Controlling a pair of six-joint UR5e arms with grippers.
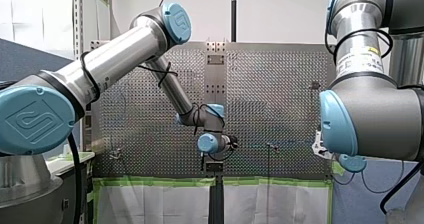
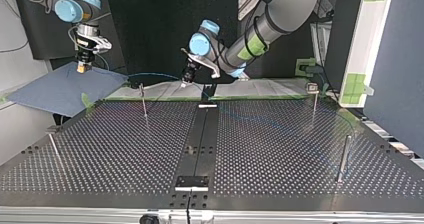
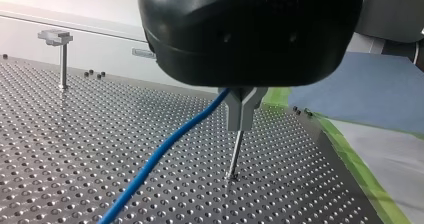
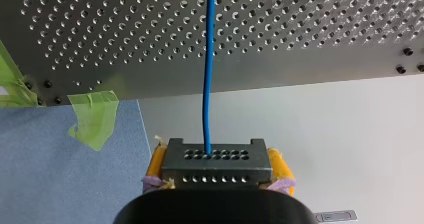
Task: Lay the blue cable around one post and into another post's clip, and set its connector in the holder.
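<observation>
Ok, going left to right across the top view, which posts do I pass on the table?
thin metal post with a flat head → thin metal post near the far edge → thin metal post with a block-like top → thicker plain metal post

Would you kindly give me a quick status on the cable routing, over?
Left end effector shut on blue cable, off to the side of a post. Right end effector shut on connector, beyond the table edge. No obstruction seen.
</observation>
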